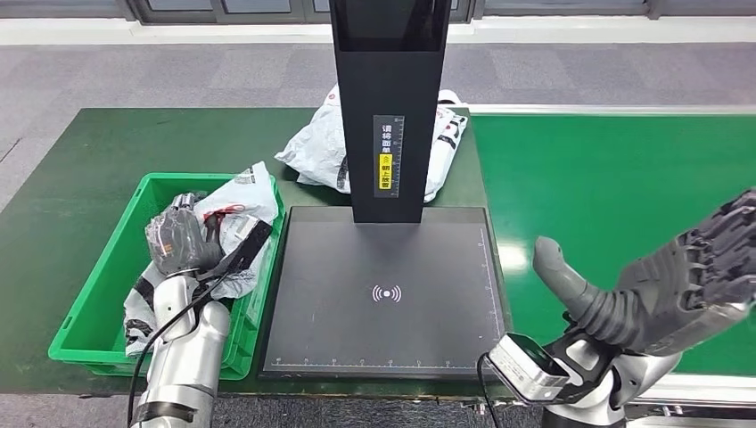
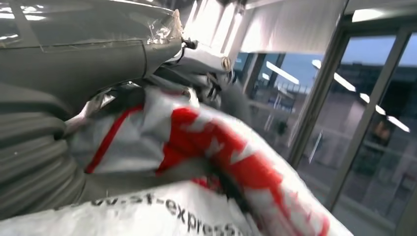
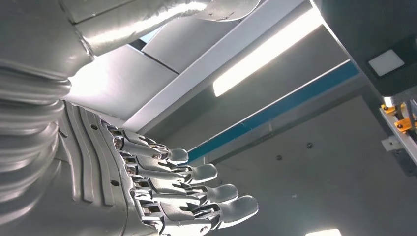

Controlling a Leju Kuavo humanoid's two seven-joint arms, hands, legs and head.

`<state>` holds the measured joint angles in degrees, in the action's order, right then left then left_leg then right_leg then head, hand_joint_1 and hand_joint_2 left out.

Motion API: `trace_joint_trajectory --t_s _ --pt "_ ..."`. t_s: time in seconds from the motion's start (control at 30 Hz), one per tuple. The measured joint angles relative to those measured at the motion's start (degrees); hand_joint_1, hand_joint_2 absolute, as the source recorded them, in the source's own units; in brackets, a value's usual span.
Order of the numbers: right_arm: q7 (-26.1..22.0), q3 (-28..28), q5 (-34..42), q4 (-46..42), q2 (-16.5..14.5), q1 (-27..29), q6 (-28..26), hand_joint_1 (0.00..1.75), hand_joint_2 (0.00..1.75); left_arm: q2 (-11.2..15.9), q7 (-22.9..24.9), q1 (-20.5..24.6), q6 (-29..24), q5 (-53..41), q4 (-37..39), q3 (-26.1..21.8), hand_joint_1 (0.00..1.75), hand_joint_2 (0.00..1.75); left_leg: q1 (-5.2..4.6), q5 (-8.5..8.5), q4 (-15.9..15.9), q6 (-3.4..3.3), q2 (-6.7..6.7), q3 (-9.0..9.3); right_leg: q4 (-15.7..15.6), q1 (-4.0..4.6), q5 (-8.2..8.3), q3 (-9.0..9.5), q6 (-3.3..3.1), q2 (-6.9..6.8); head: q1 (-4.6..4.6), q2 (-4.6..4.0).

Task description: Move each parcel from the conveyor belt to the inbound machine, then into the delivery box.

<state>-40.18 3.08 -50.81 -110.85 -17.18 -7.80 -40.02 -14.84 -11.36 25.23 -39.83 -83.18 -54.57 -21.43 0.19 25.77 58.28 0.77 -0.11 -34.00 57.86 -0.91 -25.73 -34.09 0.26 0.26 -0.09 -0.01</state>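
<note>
A white plastic parcel (image 1: 234, 218) with red and black print lies in the green delivery box (image 1: 100, 294) at the left. My left hand (image 1: 181, 239) is down on it inside the box. In the left wrist view the parcel (image 2: 196, 162) lies against the open hand, which does not grip it. A second white parcel (image 1: 319, 147) lies on the table behind the inbound machine's black column (image 1: 388, 107). My right hand (image 1: 664, 285) hangs open, fingers (image 3: 196, 191) spread, over the near edge of the green conveyor belt (image 1: 606, 187).
The inbound machine's flat black scanning plate (image 1: 385, 294) sits between the box and the belt, with nothing on it. The dark green table (image 1: 134, 143) stretches behind the box. Grey floor lies beyond.
</note>
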Motion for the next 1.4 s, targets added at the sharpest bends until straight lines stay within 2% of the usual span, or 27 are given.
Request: trace_joint_trajectory --t_s 0.07,0.23,0.4,0.53,0.73,0.9,1.17,1.3,1.4 --pt "0.0 0.0 -0.1 0.3 0.0 0.0 0.0 0.00 1.75 0.2 -2.5 1.9 0.5 4.0 4.0 -0.3 0.00 1.75 -0.01 0.00 0.0 0.00 0.00 0.07 0.0 -0.01 0.00 0.08 0.00 0.00 0.01 0.01" --pt "0.0 0.0 -0.1 0.7 0.0 -0.1 0.0 0.00 1.75 0.3 -15.9 5.0 8.7 21.5 9.8 -1.1 0.00 1.75 -0.04 0.02 0.0 -0.01 -0.01 0.26 0.0 -0.06 -0.03 0.28 0.02 0.00 0.00 -0.01" --pt "0.0 0.0 -0.1 0.9 0.0 -0.1 0.0 0.00 1.75 0.3 -19.5 6.0 12.6 26.5 11.5 -1.5 0.00 1.75 -0.05 0.06 0.0 -0.04 -0.01 0.34 0.0 -0.08 -0.08 0.36 0.04 0.00 -0.01 0.01" --pt "0.0 0.0 0.0 1.1 0.0 -0.1 0.0 0.00 1.75 0.2 -24.9 5.1 20.4 37.0 9.1 -1.2 0.00 0.00 -0.05 0.07 0.0 -0.04 0.01 0.44 0.0 -0.07 -0.09 0.44 0.04 0.02 -0.01 0.01" --pt "0.1 0.0 0.0 1.4 0.0 -0.1 0.0 0.00 1.75 -0.1 -27.6 2.3 25.2 44.5 3.0 0.2 0.00 0.00 -0.05 0.08 0.0 -0.03 0.03 0.45 0.0 -0.07 -0.09 0.44 0.04 0.04 0.00 0.01" --pt "0.1 -0.2 0.1 1.7 0.0 0.0 0.0 0.00 1.75 -0.1 -28.7 -1.7 29.8 52.8 -4.5 3.2 0.00 0.00 -0.05 0.13 0.0 0.00 0.05 0.44 0.0 -0.07 -0.13 0.41 0.07 0.07 0.00 0.01" --pt "0.1 -0.7 0.1 2.3 0.0 0.1 0.0 0.00 1.75 -0.1 -28.8 -6.5 31.3 55.7 -12.5 6.2 0.00 0.00 -0.04 0.18 0.0 -0.02 0.05 0.41 0.0 -0.06 -0.17 0.36 0.06 0.06 0.00 0.01" --pt "0.1 -0.8 0.1 2.6 0.0 0.2 0.0 0.00 1.75 -0.1 -28.4 -7.8 28.9 54.7 -14.5 6.6 0.00 1.75 -0.04 0.17 0.0 -0.01 0.06 0.41 0.0 -0.05 -0.17 0.35 0.06 0.07 0.00 0.01" --pt "0.1 -1.0 0.1 2.6 0.1 0.3 0.0 0.00 1.75 -0.1 -26.5 -8.6 24.2 51.0 -15.7 6.9 0.00 1.75 -0.04 0.17 0.0 -0.01 0.06 0.41 0.0 -0.05 -0.17 0.35 0.06 0.07 -0.01 0.01"
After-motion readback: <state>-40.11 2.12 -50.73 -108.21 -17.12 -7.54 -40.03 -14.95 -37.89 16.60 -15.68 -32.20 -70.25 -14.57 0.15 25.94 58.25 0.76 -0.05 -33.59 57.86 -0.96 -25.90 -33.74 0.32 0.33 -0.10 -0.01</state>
